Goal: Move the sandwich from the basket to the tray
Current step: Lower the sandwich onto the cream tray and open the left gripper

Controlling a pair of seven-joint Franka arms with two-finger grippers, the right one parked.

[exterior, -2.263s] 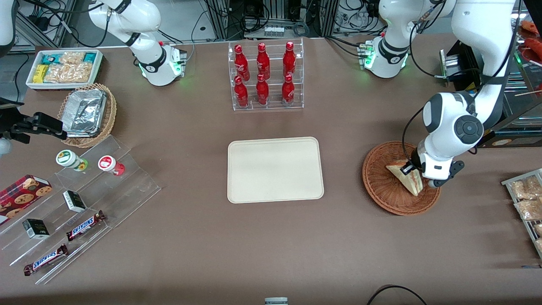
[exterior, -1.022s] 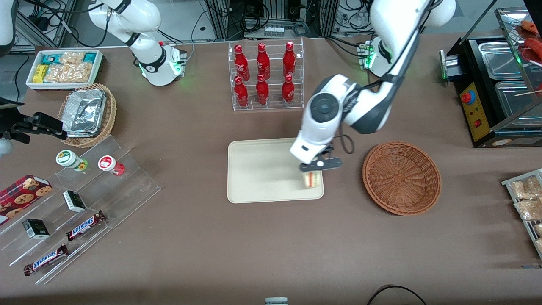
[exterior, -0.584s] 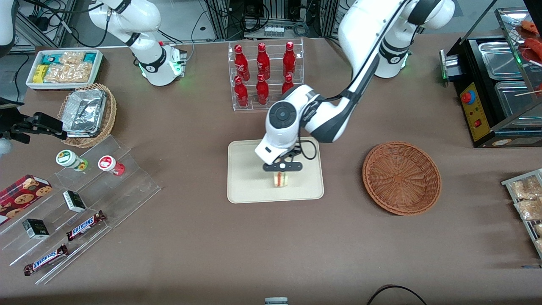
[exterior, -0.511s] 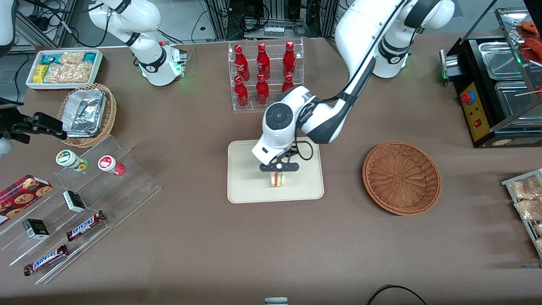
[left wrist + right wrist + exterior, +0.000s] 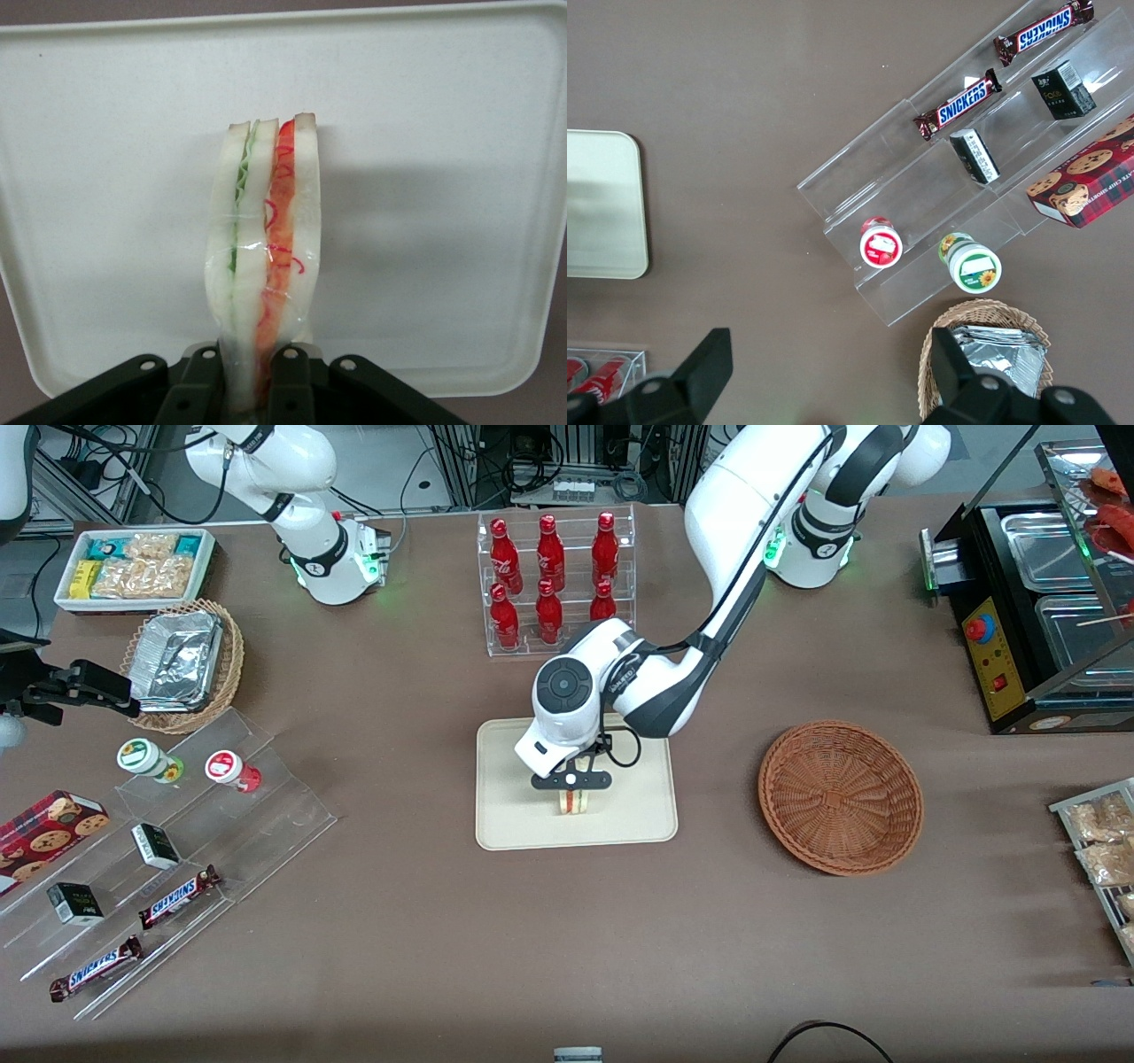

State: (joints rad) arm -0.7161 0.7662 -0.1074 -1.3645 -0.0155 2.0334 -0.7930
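My left gripper is shut on the sandwich and holds it over the middle of the cream tray. In the left wrist view the sandwich stands on edge between the black fingers, with green and red filling showing, above the tray. The round reddish-brown basket lies toward the working arm's end of the table and holds nothing.
A clear rack of red bottles stands farther from the camera than the tray. Toward the parked arm's end are a clear stepped shelf with snacks, a tan basket with foil trays and a white snack bin.
My gripper lifted the sandwich out of the basket and carried it over the tray. In the last half second it moved slightly farther toward the parked arm's end.
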